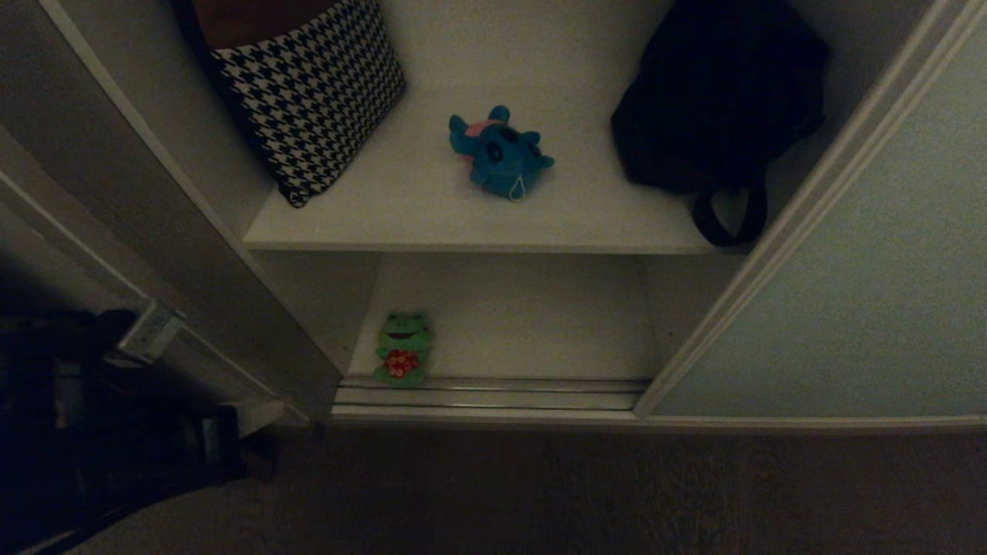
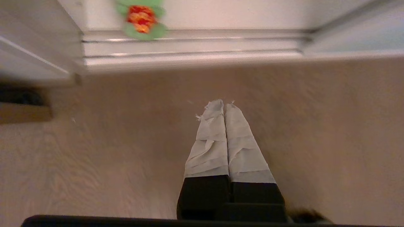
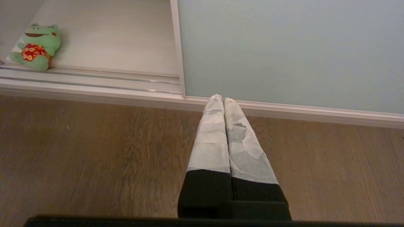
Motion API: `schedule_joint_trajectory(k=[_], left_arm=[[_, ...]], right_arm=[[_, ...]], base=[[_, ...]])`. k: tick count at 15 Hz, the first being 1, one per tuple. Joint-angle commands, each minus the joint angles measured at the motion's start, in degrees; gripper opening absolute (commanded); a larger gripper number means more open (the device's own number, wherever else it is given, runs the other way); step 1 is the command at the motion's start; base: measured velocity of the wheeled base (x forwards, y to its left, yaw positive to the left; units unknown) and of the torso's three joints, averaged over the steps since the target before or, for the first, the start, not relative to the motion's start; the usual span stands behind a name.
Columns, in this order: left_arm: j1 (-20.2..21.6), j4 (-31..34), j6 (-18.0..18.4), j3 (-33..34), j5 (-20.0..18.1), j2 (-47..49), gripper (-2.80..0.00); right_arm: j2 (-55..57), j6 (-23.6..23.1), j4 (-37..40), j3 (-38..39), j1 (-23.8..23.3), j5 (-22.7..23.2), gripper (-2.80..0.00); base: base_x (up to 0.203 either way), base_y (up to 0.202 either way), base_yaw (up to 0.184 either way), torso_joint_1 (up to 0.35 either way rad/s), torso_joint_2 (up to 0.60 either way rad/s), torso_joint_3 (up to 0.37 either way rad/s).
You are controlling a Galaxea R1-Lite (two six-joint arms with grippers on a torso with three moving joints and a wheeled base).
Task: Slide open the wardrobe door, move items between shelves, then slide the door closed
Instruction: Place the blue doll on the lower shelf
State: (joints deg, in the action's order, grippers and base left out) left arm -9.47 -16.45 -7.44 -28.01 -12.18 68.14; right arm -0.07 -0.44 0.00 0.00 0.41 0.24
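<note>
The wardrobe stands open, its pale grey-green sliding door point(image 1: 864, 293) pushed to the right. A teal-blue plush toy point(image 1: 500, 153) with a pink torso lies in the middle of the upper shelf point(image 1: 432, 220). On the bottom shelf point(image 1: 532, 324) a green frog plush point(image 1: 402, 348) sits at the front left, by the floor track. My left gripper point(image 2: 223, 104) is shut and empty, pointing down at the wooden floor short of the track. My right gripper point(image 3: 220, 98) is shut and empty too, low over the floor before the door point(image 3: 284, 47). Only the left gripper shows in the head view.
A houndstooth cushion point(image 1: 312, 89) leans at the upper shelf's left. A dark bag point(image 1: 713, 92) fills its right, with a strap hanging over the front edge. The metal floor track point(image 1: 493, 393) runs along the wardrobe's bottom. A dark part of the robot point(image 1: 100, 432) sits at lower left.
</note>
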Motion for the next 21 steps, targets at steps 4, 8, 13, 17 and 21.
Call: schedule_joint_trajectory(k=[4,8,13,17,21], left_arm=[[-0.9,18.2,-5.4,-24.1,-5.5,-6.3,-2.8],[-4.3,20.6,-11.8,-44.2,-9.0,9.8,-2.8],[-9.6,21.1,-19.9,-65.3,-3.9,34.1,-2.8],[-13.4,20.4,-21.7,-82.3,6.2,47.8,0.0],[-15.0,16.6,-21.3,-83.3,9.6,52.3,0.0]], right_arm=[[-0.1,0.0,0.0,0.0,0.0,0.0,-2.8],[-0.1,0.0,0.0,0.0,0.0,0.0,-2.8],[-0.1,0.0,0.0,0.0,0.0,0.0,-2.8],[-0.1,0.0,0.0,0.0,0.0,0.0,-2.8],[-0.1,0.0,0.0,0.0,0.0,0.0,-2.8]], base=[[0.0,0.0,0.0,0.0,0.0,0.0],[0.0,0.0,0.0,0.0,0.0,0.0],[0.0,0.0,0.0,0.0,0.0,0.0],[0.0,0.0,0.0,0.0,0.0,0.0],[0.0,0.0,0.0,0.0,0.0,0.0]])
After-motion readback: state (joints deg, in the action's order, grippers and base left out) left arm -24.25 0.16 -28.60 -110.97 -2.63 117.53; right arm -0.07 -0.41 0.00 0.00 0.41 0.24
